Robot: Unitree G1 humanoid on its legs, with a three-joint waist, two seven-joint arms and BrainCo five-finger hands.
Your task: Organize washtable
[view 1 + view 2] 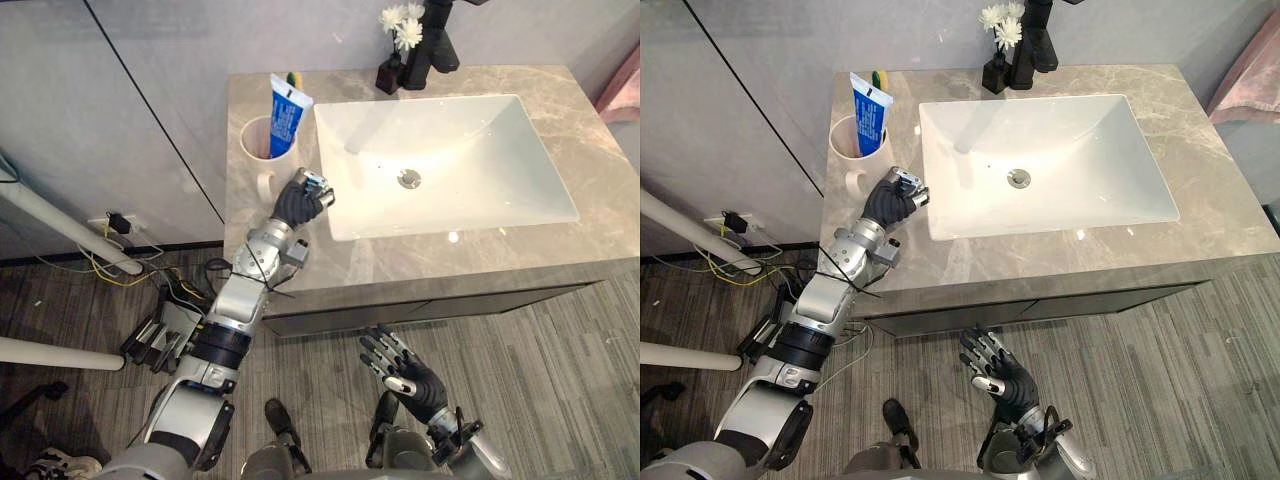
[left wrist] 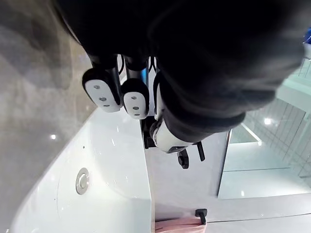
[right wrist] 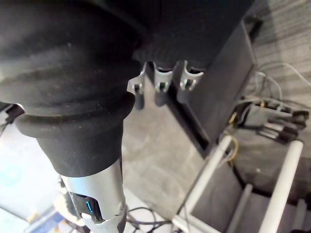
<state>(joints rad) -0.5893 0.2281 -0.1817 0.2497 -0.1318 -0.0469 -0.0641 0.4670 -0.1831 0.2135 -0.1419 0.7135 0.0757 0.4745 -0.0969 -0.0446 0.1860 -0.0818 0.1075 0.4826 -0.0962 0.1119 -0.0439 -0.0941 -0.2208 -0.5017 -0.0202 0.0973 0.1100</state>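
The beige ceramic mug (image 1: pixel 254 152) stands just to the left of my left hand (image 1: pixel 300 200) and a little beyond it, on the far-left part of the grey marbled countertop (image 1: pixel 400 262). Its handle points back toward my knuckles, near them but apart. The blue and white toothpaste tube (image 1: pixel 285 115) stands upright in the mug, and the green-tipped toothbrush (image 1: pixel 292 78) pokes up behind it.

My left hand is over the strip of counter between the mug and the white rectangular basin (image 1: pixel 490 140). Its fingers (image 2: pixel 102 90) are clenched into a loose fist with the thumb tucked close, and I see nothing inside them. I cannot tell whether the hand rests on the stone or sits just above it. The basin's rim runs just to the right of this hand, with the round metal drain (image 1: pixel 409 178) further right, well apart.

Beyond the basin, far from this hand and to its right, the small black vase of white flowers (image 1: pixel 393 68) stands just beside the black tap (image 1: pixel 432 45).

My right hand (image 1: pixel 405 372) hangs below the counter's front edge over the grey plank floor (image 1: pixel 560 380). Its fingers are spread and relaxed, holding nothing, and the mug is well away up to its left.

A pink cloth (image 1: pixel 625 90) shows further right, past the counter's end.
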